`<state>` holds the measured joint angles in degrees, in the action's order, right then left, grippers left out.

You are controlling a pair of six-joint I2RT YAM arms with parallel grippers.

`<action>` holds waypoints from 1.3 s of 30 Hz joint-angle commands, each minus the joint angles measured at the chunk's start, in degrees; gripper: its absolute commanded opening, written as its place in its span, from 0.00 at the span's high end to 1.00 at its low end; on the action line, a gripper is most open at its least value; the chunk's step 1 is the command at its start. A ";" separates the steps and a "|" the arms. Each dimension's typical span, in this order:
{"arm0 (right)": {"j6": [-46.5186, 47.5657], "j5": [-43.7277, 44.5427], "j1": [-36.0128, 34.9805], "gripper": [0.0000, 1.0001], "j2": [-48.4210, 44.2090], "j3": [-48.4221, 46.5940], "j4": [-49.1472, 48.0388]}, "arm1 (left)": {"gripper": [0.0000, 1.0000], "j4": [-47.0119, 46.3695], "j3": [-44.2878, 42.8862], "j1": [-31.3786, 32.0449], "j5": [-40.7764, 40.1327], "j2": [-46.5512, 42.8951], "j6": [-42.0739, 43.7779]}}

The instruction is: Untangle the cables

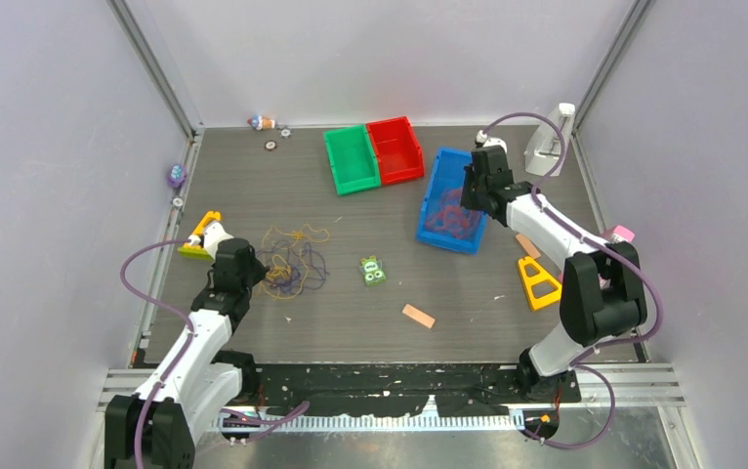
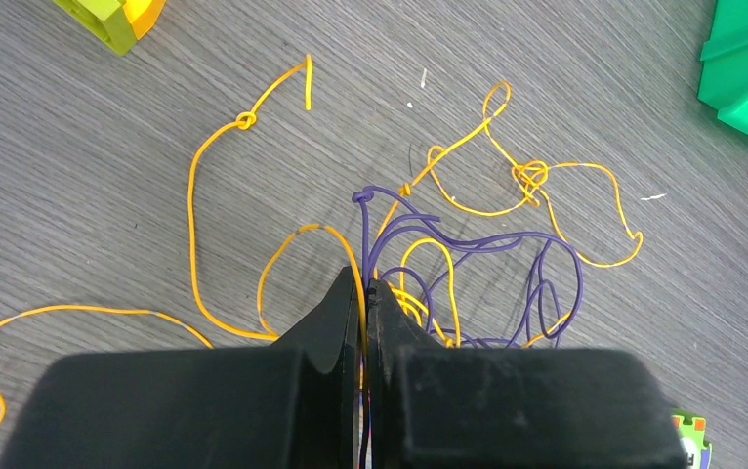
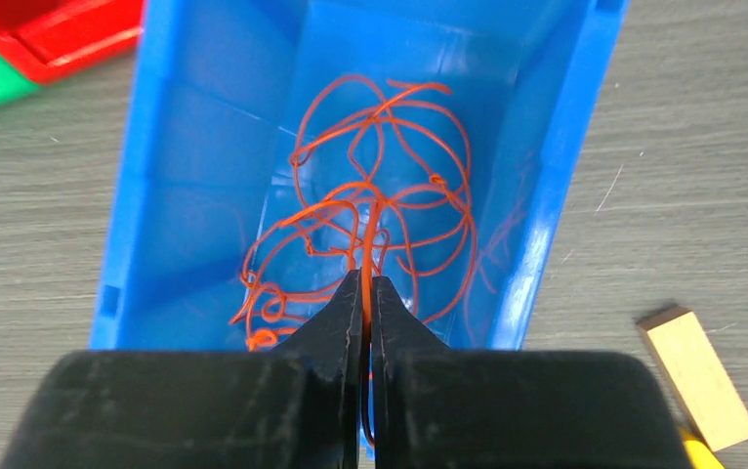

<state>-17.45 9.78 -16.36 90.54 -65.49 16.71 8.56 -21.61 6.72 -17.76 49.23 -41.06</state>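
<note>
A tangle of yellow cables (image 2: 224,176) and dark purple cables (image 2: 507,244) lies on the grey table, left of centre in the top view, cables (image 1: 292,262). My left gripper (image 2: 366,285) is shut on yellow and purple strands at the tangle's left edge; it shows in the top view as left gripper (image 1: 253,271). Orange-red cables (image 3: 380,205) lie coiled inside the blue bin (image 3: 145,195). My right gripper (image 3: 365,283) is shut on one orange-red strand above the bin (image 1: 427,230), seen from above as right gripper (image 1: 470,202).
A green bin (image 1: 351,158) and a red bin (image 1: 394,149) stand at the back. A green toy block (image 1: 373,271), a tan block (image 1: 417,316), a yellow triangle (image 1: 538,281) and a yellow-green piece (image 1: 198,234) lie on the table. A white stand (image 1: 546,145) sits back right.
</note>
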 commanded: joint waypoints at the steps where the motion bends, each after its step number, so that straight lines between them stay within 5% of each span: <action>1: -1.47 -1.32 0.11 0.92 2.45 0.49 -4.08 | 1.00 -2.53 -1.53 -0.22 0.18 -0.17 0.86; 9: -1.29 -0.04 0.06 0.84 8.67 -5.25 0.21 | 1.00 -3.55 -0.88 -0.17 1.02 -0.88 1.20; 15: -0.52 3.99 0.10 0.81 12.64 -18.92 8.32 | 1.00 -7.68 -2.28 -0.22 15.60 1.44 9.42; 16: -0.41 4.98 0.10 0.74 12.73 -20.12 9.21 | 1.00 -8.14 -2.23 -0.22 16.64 1.82 9.67; 17: 0.16 5.11 0.10 0.48 12.64 -20.42 9.65 | 1.00 -8.20 -2.28 -0.22 17.06 2.06 9.69; 19: 0.54 5.03 0.10 0.29 11.56 -20.13 10.44 | 1.00 -8.21 -2.41 -0.22 17.15 2.35 9.77; 28: 2.61 1.27 -0.39 0.03 -1.34 -10.05 6.96 | 1.00 -10.12 -2.07 -0.20 19.97 2.35 10.30; 39: 8.32 -4.87 -16.65 0.05 -10.84 7.53 -15.11 | 1.00 -16.02 -1.51 0.82 28.66 4.69 12.03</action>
<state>-12.14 7.77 -27.27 79.57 -63.20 13.63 -1.56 -21.67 6.79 6.15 53.32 -30.79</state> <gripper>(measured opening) 0.955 0.006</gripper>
